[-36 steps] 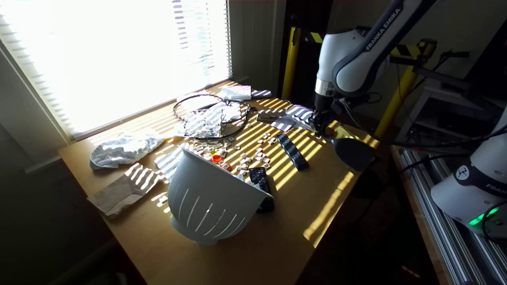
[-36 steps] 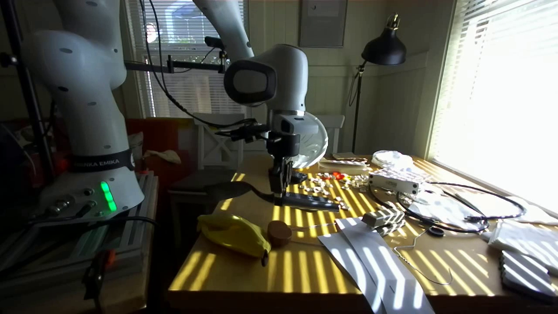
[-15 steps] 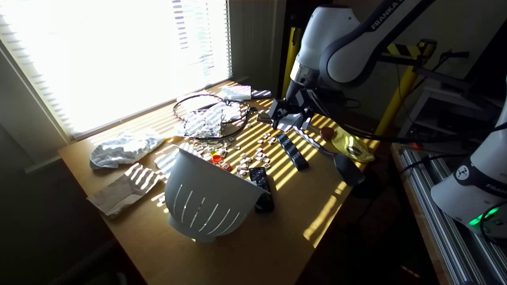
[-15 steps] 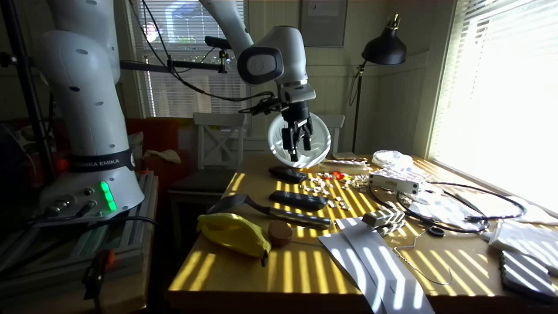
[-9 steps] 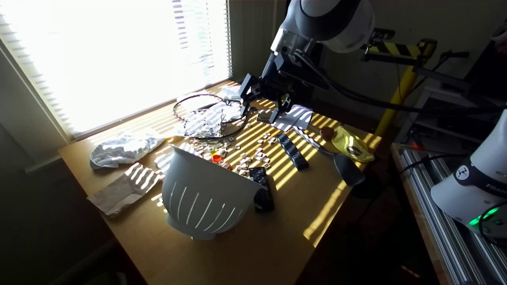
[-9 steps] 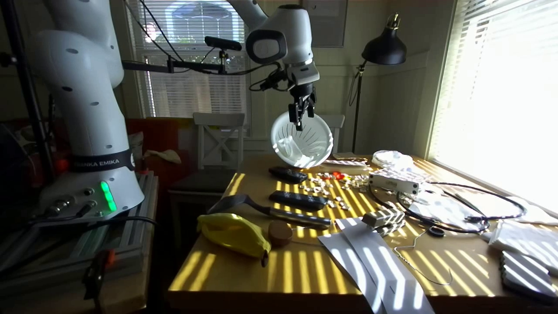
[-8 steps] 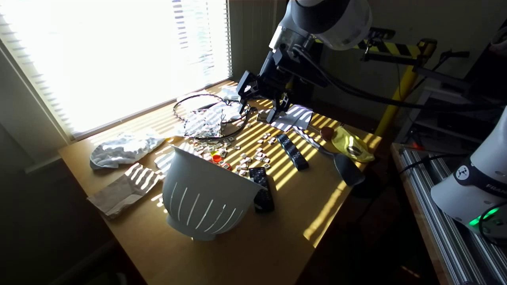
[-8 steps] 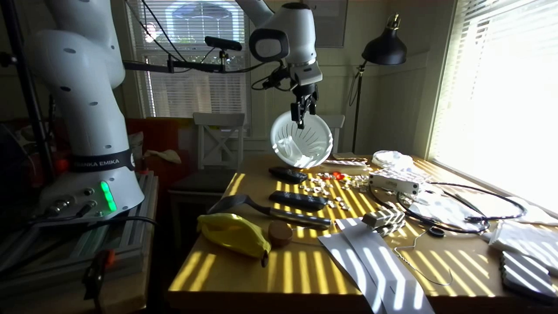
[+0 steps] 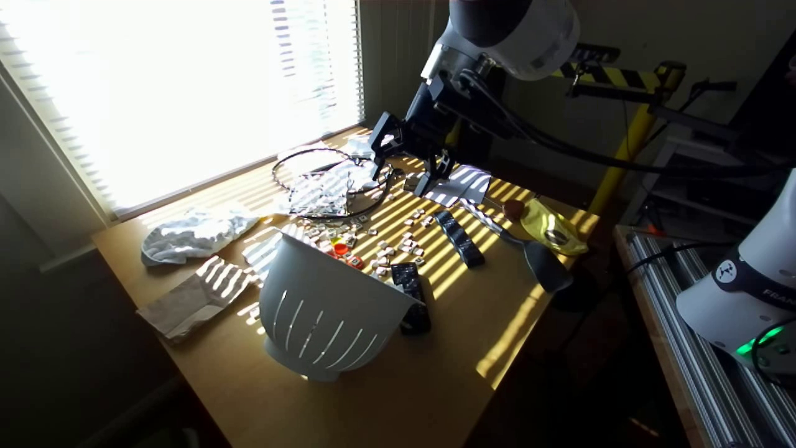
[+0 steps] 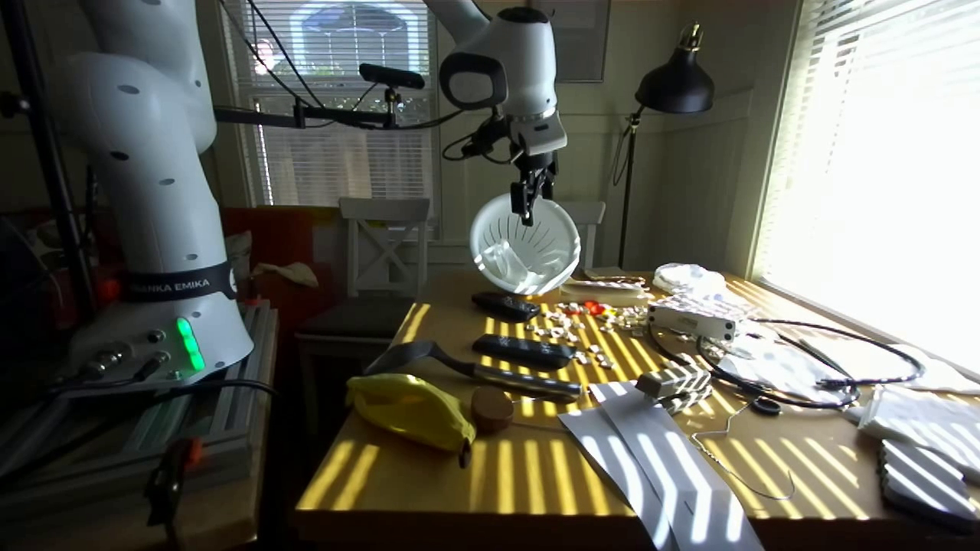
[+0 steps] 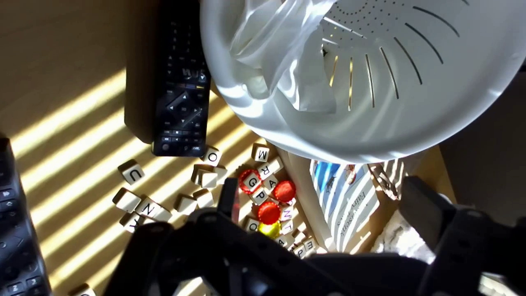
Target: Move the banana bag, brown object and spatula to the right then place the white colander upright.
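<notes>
The white colander (image 9: 329, 314) stands tilted on the table, its opening facing the arm; crumpled white plastic (image 11: 283, 53) lies inside. In the wrist view the colander (image 11: 394, 119) fills the top right, beyond my fingertips. My gripper (image 9: 399, 178) hangs above the table, apart from the colander, jaws wide with nothing between them. In both exterior views the spatula (image 10: 528, 381) lies flat, its dark blade (image 9: 547, 267) towards the robot's base. Beside it, near the table's edge, are the yellow banana bag (image 10: 409, 413) and the round brown object (image 10: 491, 409), which touch or nearly touch.
Two black remotes (image 10: 524, 351) (image 9: 410, 298) lie between spatula and colander, one partly under the colander's rim. Several letter tiles (image 11: 133, 174) and red caps (image 11: 269, 211) are scattered near a book (image 11: 345, 205). A cable loop (image 9: 336, 149), papers (image 10: 651, 459) and a paper bag (image 9: 196, 298) surround them.
My gripper has let go of the spatula, which it held over the table, and has risen and moved towards the window side. The colander has rocked slightly.
</notes>
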Robot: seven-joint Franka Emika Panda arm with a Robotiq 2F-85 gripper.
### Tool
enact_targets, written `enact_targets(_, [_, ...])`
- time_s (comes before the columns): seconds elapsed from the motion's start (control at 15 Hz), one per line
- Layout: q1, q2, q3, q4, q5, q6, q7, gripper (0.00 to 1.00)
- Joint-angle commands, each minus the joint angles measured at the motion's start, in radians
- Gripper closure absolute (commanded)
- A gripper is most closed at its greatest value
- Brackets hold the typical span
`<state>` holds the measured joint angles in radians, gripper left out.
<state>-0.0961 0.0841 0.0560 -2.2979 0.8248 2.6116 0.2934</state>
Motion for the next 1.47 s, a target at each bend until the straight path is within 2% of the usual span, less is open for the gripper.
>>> enact_targets(0.0, [0.025, 0.024, -0.009, 0.012, 0.173, -0.037, -0.129, 0.00])
enact_targets(0.27, [0.051, 0.062, 0.002, 0.010, 0.329, -0.110, -0.247, 0.00])
enact_targets(0.8, [0.076, 0.126, -0.053, -0.069, 0.136, -0.175, -0.148, 0.00])
enact_targets(1.4, [0.139, 0.213, -0.018, -0.015, 0.157, -0.100, -0.151, 0.00])
